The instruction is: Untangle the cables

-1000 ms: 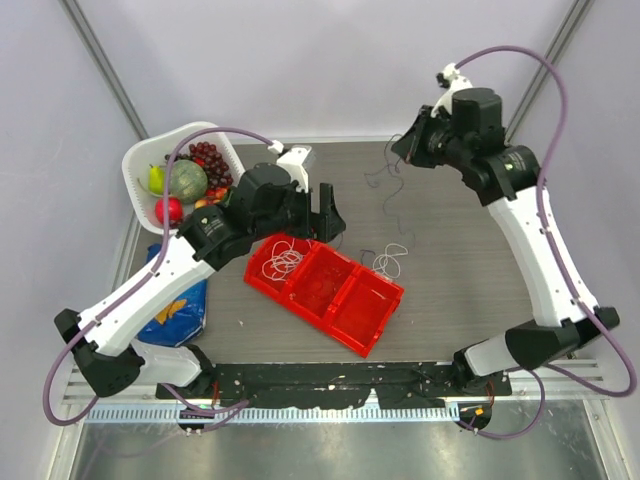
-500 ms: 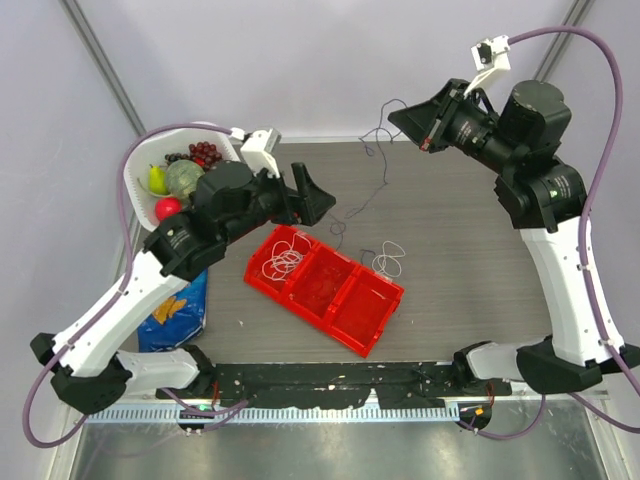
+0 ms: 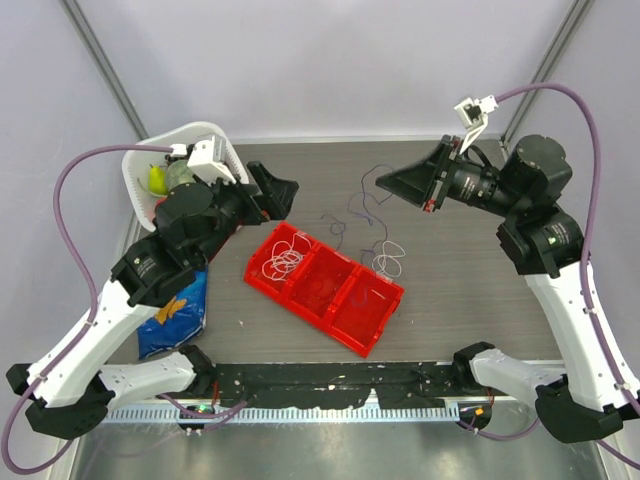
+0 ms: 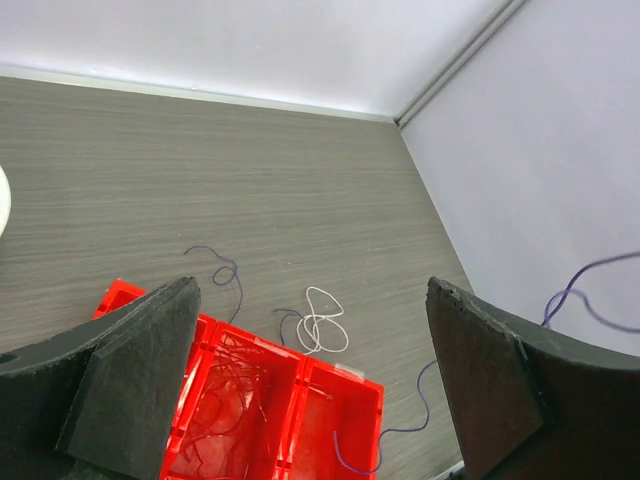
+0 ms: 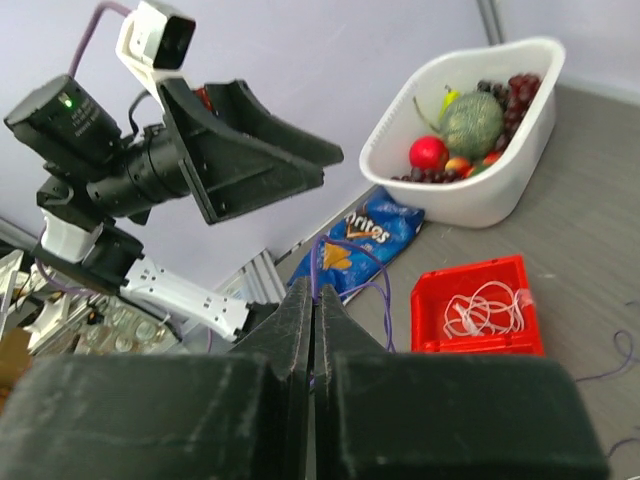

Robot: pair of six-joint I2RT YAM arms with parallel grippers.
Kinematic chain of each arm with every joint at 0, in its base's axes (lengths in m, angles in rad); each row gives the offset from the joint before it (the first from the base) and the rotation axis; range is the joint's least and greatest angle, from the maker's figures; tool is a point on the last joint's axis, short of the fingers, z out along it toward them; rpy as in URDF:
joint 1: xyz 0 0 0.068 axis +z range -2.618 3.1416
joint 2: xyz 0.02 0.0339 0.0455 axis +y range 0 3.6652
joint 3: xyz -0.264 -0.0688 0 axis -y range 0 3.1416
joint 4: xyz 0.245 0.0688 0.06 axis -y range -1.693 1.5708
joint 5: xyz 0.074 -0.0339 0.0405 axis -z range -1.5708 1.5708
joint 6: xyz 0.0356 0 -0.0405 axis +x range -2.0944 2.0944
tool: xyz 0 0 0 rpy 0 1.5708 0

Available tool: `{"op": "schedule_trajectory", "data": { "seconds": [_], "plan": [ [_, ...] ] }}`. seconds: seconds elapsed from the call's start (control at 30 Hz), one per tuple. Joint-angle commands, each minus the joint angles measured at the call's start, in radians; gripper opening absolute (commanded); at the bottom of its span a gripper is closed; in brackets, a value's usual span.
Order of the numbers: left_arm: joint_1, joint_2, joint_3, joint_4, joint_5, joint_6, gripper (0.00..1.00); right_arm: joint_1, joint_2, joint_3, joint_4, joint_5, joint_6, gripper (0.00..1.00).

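The blue bag [image 5: 352, 243] reads "Doritos". The left end effector [image 4: 315, 385] is spread wide, empty. The right end effector [image 5: 313, 300] pinches a purple cable [image 3: 362, 205] (trailing to the counter [image 3: 450, 260]); white cables [image 3: 285, 258] lie in the tray [image 3: 372, 310].

Black fingers [image 4: 140, 370] of the left gripper [image 4: 315, 375] frame a grey wood-grain table [image 4: 200, 170]. Between them shows a bright red tray [image 4: 350, 400]. Just beyond it are a white cable [image 4: 320, 325] and a dark purple cable [image 4: 225, 272]. The right gripper [image 5: 312, 295] is black too, with the purple strand between its fingers. Past its tips are a white basket [image 5: 500, 190] holding a mottled green melon [image 5: 470, 122], a red apple [image 5: 428, 152] and dark red grapes [image 5: 515, 88], and a blue chip bag [image 5: 360, 240] printed orange-yellow.
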Motion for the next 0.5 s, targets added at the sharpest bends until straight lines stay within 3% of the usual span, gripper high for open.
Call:
{"op": "schedule_trajectory", "data": {
  "seconds": [0.0,0.27,0.47],
  "plan": [
    [0.003,0.015,-0.002,0.027,-0.084,-0.034,1.0,0.016,-0.014,-0.033,0.052,-0.075,0.032,0.01],
    [0.003,0.051,0.003,0.053,-0.068,-0.074,1.0,0.1,-0.006,-0.101,0.003,-0.087,0.014,0.01],
    [0.003,0.068,0.017,0.046,-0.059,-0.079,1.0,0.147,-0.019,-0.124,-0.141,-0.056,-0.063,0.01]
  ]
}}
